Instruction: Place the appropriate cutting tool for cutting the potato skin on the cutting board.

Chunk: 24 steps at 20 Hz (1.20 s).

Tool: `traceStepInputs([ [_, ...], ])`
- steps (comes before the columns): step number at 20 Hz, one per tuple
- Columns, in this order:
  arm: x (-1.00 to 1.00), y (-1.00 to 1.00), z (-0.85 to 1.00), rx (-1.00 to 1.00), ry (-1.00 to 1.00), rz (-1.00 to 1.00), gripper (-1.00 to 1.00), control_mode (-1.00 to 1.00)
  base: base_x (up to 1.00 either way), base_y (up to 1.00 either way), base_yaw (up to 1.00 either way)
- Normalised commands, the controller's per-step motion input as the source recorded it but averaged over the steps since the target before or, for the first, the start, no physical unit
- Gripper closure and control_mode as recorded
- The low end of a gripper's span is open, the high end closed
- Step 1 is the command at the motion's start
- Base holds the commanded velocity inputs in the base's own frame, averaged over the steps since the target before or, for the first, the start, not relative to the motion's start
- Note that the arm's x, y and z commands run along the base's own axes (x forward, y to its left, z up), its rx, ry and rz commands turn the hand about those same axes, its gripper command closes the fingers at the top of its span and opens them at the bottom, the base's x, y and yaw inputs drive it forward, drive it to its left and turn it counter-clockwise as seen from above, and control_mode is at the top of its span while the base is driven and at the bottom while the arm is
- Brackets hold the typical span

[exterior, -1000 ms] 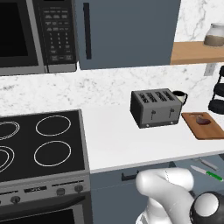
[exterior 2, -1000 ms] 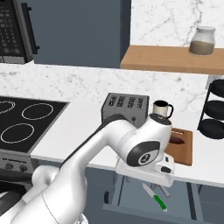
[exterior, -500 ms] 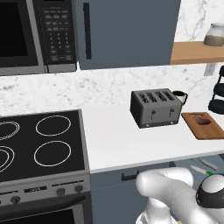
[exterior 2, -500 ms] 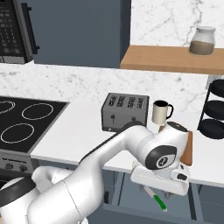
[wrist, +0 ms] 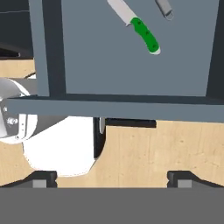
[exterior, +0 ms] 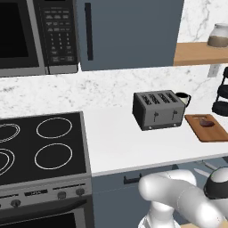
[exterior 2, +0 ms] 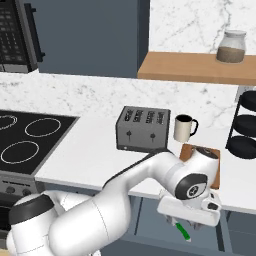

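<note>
The peeler [wrist: 164,8], a slim grey metal piece, lies at the top edge of the hand view inside an open grey drawer [wrist: 109,61], cut off by the frame. Beside it lies the green-handled knife [wrist: 145,34]. My gripper [wrist: 111,178] is open, with nothing between its wide-apart fingertips [wrist: 42,178], and hangs above the drawer's front edge, short of both tools. From the right base, my gripper [exterior 2: 186,223] points down over the drawer below the counter. The orange-brown cutting board [exterior: 207,128] lies right of the toaster with the dark potato [exterior: 205,122] on it.
A grey toaster [exterior: 158,110] and a mug [exterior: 183,99] stand on the white counter [exterior: 120,142]. The stove [exterior: 40,149] is to the left. A black tiered rack [exterior 2: 245,132] stands at the far right under a wooden shelf holding a jar [exterior 2: 230,46]. My arm covers part of the board [exterior 2: 187,150].
My hand has swung right and lower in front of the counter, coming over the open drawer. The gripper stayed open; nothing on the counter moved.
</note>
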Motion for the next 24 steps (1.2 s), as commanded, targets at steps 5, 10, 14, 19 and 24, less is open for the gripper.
traceStepInputs([
  [5,0.3,-0.18,-0.46,0.0,0.02,0.03,-1.0,-1.0,0.0,0.0,0.0],
  [10,0.28,-0.07,-0.5,0.0,0.0,0.02,-1.0,-1.0,0.0,0.0,0.0],
  [14,0.26,-0.03,-0.44,0.0,0.0,0.0,-1.0,-1.0,0.0,0.0,0.0],
  [19,0.17,-0.03,-0.47,0.0,0.0,0.0,-1.0,-1.0,0.0,0.0,0.0],
  [24,0.0,0.0,-0.5,0.0,-0.01,0.0,-1.0,-1.0,0.0,0.0,0.0],
])
